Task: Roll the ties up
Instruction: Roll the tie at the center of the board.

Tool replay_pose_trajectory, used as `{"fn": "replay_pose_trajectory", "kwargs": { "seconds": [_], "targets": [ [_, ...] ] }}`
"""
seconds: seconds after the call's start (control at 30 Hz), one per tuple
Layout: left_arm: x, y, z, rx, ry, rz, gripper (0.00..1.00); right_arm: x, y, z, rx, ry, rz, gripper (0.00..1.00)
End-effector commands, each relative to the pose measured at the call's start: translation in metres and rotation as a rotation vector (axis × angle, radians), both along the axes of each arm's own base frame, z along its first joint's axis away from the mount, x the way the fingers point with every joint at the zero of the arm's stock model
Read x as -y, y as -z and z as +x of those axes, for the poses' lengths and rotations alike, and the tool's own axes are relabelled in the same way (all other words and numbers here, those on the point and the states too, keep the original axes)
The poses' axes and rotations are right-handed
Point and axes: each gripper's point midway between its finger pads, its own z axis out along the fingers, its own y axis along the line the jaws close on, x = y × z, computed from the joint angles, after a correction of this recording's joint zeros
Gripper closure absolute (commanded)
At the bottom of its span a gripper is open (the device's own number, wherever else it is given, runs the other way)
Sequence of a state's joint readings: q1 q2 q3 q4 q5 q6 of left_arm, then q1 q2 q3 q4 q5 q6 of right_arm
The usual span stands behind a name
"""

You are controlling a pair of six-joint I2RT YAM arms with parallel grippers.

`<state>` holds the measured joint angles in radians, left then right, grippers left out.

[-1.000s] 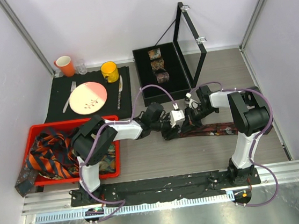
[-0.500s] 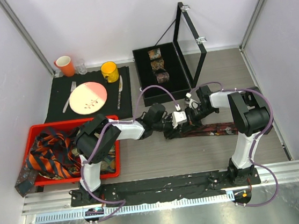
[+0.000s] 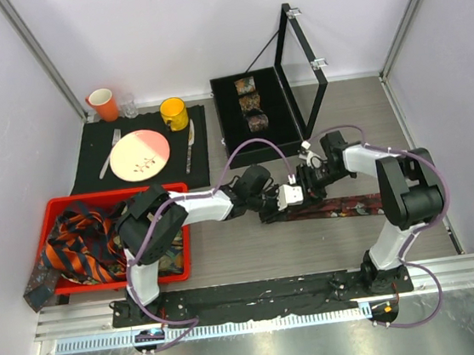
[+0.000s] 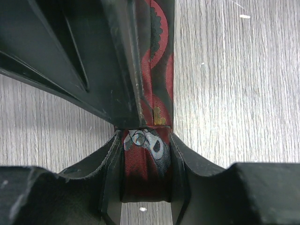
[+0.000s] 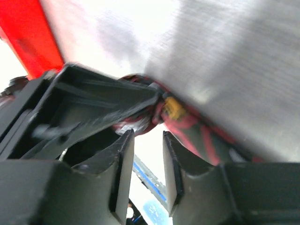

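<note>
Your left arm (image 3: 196, 204): stretched right, low. Left gripper (image 4: 144, 145): clamped on tie (image 4: 161, 56). Your right arm (image 3: 368, 158): reaching left. Right gripper (image 5: 146, 140): fingers parted.

A dark red tie (image 4: 145, 173) is patterned with black and pale grey motifs against the grey wood-grain surface (image 4: 234, 93). Orange and navy are seen on the striped ties (image 3: 78, 247) in a red bin (image 3: 77, 199). A pink-and-white plate (image 3: 139, 153), yellow mug (image 3: 173, 114) and orange cup (image 3: 102, 104) are shown by a black mat (image 3: 88, 151).

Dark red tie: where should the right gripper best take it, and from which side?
Grip the dark red tie probably on its flat strip, beside the end that the left gripper clamps. The right gripper comes from above, across the narrow width, because it lies flat.
</note>
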<state>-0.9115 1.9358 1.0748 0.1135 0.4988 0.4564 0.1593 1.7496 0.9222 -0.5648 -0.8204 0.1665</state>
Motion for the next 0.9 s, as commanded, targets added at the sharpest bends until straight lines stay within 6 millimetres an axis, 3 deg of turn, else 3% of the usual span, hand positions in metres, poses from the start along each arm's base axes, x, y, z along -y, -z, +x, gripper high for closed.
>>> {"fn": "replay_pose_trajectory", "kwargs": {
  "seconds": [0.0, 0.13, 0.43, 0.47, 0.6, 0.73, 0.87],
  "targets": [
    [-0.043, 0.053, -0.021, -0.113, -0.018, 0.242, 0.81, -0.011, -0.027, -0.008, 0.027, 0.012, 0.112, 0.62],
    [-0.041, 0.052, -0.02, -0.112, -0.02, 0.243, 0.81, -0.017, -0.029, -0.007, 0.028, 0.03, 0.136, 0.58],
    [-0.039, 0.052, -0.024, -0.13, 0.001, 0.236, 0.79, -0.03, -0.004, 0.011, 0.079, 0.077, 0.112, 0.56],
    [-0.038, 0.052, -0.025, -0.134, 0.002, 0.237, 0.79, -0.032, -0.002, 0.015, 0.101, 0.079, 0.12, 0.59],
    [-0.041, 0.052, -0.023, -0.144, -0.013, 0.247, 0.78, -0.026, 0.017, 0.002, 0.08, 0.045, 0.068, 0.98],
    [-0.044, 0.049, -0.026, -0.161, -0.005, 0.234, 0.72, -0.006, 0.037, -0.01, 0.039, 0.01, -0.046, 0.99],
    [-0.041, 0.037, -0.018, -0.177, -0.024, 0.159, 0.48, 0.015, 0.054, -0.017, -0.014, 0.022, -0.13, 0.99]
  ]
}}
